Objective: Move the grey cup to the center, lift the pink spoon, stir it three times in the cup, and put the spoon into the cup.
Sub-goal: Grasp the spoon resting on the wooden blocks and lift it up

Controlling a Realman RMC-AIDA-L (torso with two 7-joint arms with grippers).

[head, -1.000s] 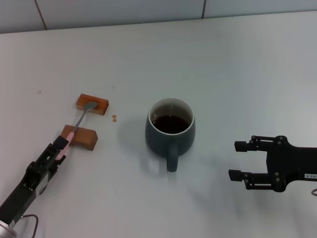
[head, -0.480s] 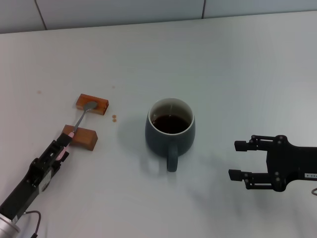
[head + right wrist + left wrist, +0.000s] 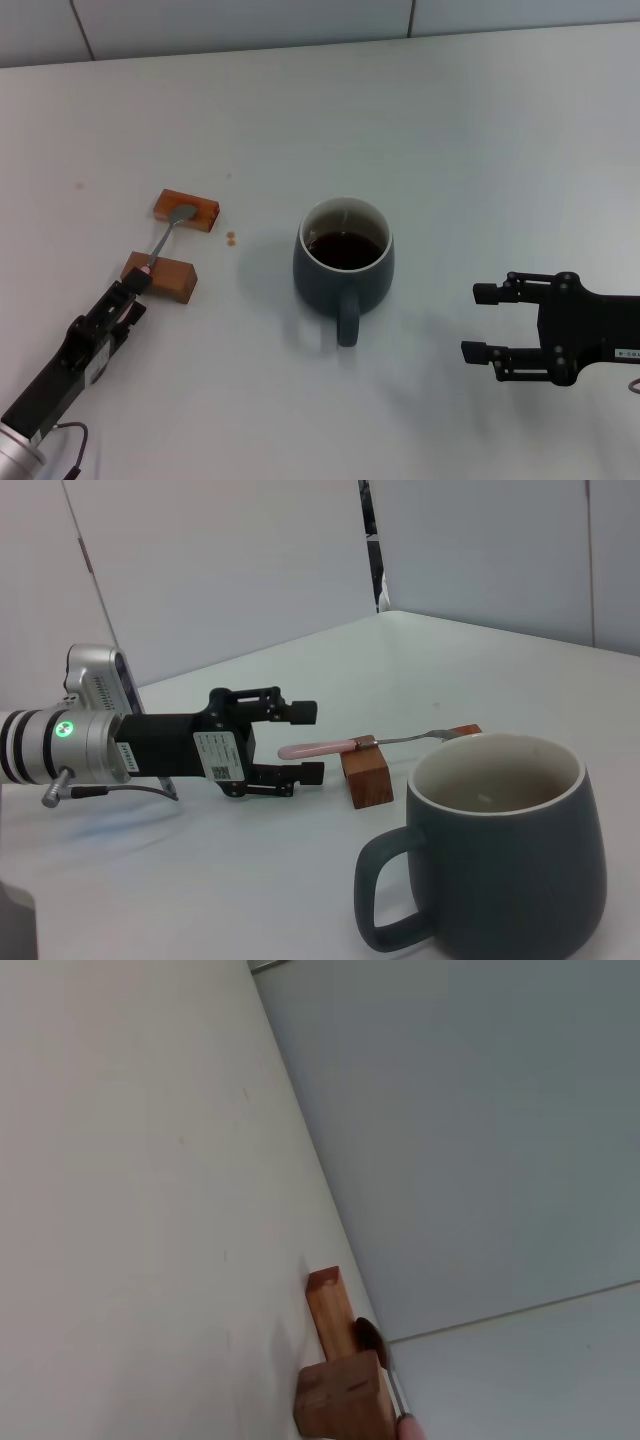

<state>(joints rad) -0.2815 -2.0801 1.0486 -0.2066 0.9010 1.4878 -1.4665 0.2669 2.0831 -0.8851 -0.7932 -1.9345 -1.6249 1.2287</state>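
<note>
The grey cup (image 3: 343,262) stands mid-table with dark liquid inside and its handle toward me; it also shows in the right wrist view (image 3: 500,850). The pink spoon (image 3: 163,244) lies bridged over two brown blocks, with its bowl on the far block. In the right wrist view the spoon's pink handle (image 3: 315,748) reaches between the open fingers of my left gripper (image 3: 303,742). The left gripper (image 3: 130,298) is at the handle's near end, with no visible grip on it. My right gripper (image 3: 480,322) is open and empty, to the right of the cup.
The far brown block (image 3: 187,210) and near brown block (image 3: 162,276) hold up the spoon; both also show in the left wrist view (image 3: 340,1400). A small brown stain (image 3: 230,238) lies between the blocks and the cup. A wall edge runs along the table's back.
My left gripper has shifted slightly along the spoon's pink handle end, staying open. The spoon, cup and right arm have not moved.
</note>
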